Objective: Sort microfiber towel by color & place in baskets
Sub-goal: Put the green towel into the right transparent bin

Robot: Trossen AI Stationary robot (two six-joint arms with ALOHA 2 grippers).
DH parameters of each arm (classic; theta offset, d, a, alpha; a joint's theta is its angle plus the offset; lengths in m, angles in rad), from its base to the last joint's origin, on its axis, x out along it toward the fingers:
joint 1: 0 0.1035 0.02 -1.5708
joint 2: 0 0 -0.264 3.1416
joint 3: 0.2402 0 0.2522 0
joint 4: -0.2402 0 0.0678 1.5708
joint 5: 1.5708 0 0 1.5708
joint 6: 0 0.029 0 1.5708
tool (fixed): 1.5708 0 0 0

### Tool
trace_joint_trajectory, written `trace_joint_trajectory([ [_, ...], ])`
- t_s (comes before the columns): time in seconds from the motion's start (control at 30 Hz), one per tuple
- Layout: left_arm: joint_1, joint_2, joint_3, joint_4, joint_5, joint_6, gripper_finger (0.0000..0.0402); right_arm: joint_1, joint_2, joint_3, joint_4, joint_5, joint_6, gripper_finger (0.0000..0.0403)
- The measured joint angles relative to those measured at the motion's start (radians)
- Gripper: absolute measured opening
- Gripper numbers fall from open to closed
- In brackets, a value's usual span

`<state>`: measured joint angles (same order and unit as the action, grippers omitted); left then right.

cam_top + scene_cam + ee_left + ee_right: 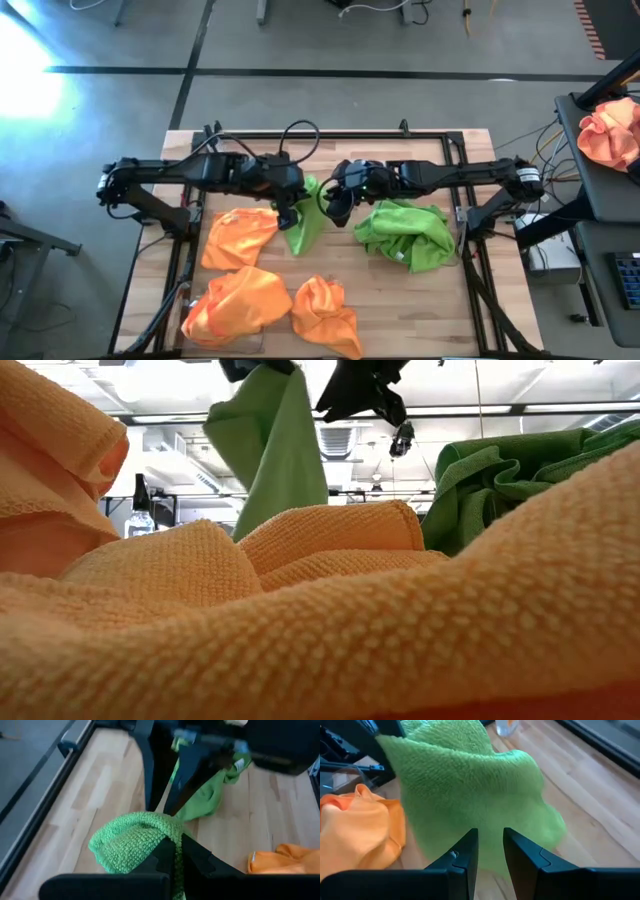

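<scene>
My left gripper (292,207) is over the middle of the table, shut on a lime green towel (306,222) that hangs below it (270,450). My right gripper (490,847) faces it from the right, its fingers a small gap apart, and the green towel (470,790) hangs just past their tips; I cannot tell whether they touch it. More green towels (405,233) are heaped at the right. Three orange towels (240,236) (240,303) (325,315) lie at the left and front. A see-through basket rim (350,770) shows beside an orange towel (360,830). My left gripper pinches a bunched fold of the green towel (170,827) between its two fingers, which slant down toward the table's right. A wad of cloth (127,842) bulges out on one side of the fingers. The rest hangs slack below; its lower end is hidden in the low view.
The table is wooden with a black frame (330,135) round it. A peach-pink cloth (612,130) lies on a separate stand off the right edge. In the low view an orange towel (320,630) fills the foreground. Bare wood (420,300) shows at the front right.
</scene>
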<state>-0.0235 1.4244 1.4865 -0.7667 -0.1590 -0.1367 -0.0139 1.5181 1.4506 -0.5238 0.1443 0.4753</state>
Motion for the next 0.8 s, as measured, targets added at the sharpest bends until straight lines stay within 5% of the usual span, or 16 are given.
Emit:
trace_joint_trajectory([
  [0.37, 0.0, -0.002, 0.033, -0.01, -0.015, 0.024, 0.0, 0.0, 0.003, 0.0, 0.084, -0.003, -0.083, 0.0092],
  [0.8, 0.0, -0.002, 0.033, -0.009, -0.016, 0.028, 0.0, -0.013, 0.031, 0.0, 0.17, 0.014, -0.096, 0.0183],
])
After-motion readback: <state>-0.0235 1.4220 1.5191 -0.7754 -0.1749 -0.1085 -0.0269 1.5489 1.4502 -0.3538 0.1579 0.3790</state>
